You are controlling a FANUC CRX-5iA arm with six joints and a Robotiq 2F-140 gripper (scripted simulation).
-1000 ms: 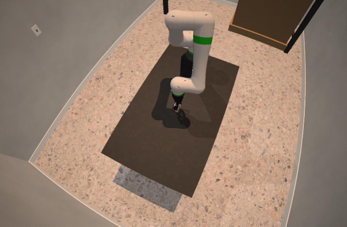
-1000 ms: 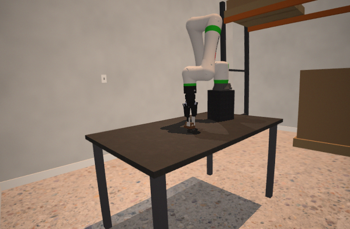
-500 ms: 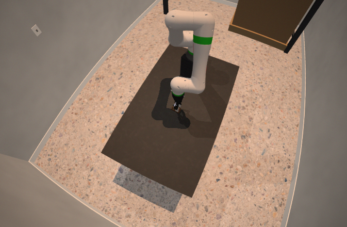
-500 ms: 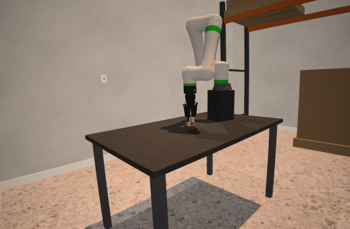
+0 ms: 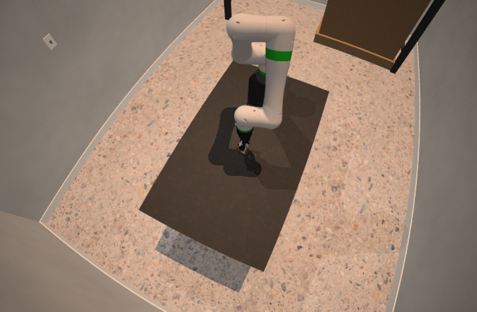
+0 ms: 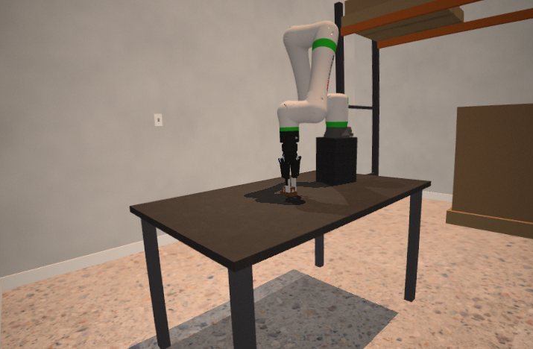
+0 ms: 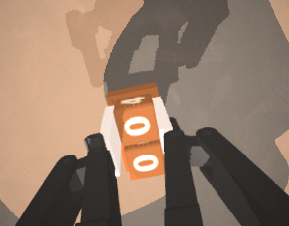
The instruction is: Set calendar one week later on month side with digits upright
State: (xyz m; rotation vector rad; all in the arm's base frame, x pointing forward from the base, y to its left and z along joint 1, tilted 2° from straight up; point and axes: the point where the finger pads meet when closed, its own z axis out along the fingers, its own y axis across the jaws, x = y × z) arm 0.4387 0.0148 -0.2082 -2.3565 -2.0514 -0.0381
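Note:
The brown-orange tray (image 5: 239, 151) (image 6: 288, 194) (image 7: 133, 88) stands on the table under my gripper; only its far rim shows plainly in the wrist view. Two orange cubes are side by side there. The upper cube (image 7: 126, 136) shows a white 0 on top and a 4 on its far side face. The lower cube (image 7: 158, 170) also shows a 0 on top. My gripper (image 5: 242, 148) (image 6: 291, 184) (image 7: 136, 116) points down, its white pads close against opposite sides of the cubes, shut on them. How the load divides between the cubes, and their bottoms, I cannot see.
The dark table (image 5: 209, 206) (image 6: 217, 224) carries the black robot pedestal (image 5: 256, 90) (image 6: 335, 160) behind the tray. Arm shadows fall around the tray. A large brown box (image 5: 360, 29) (image 6: 497, 164) and a rack stand beyond the table.

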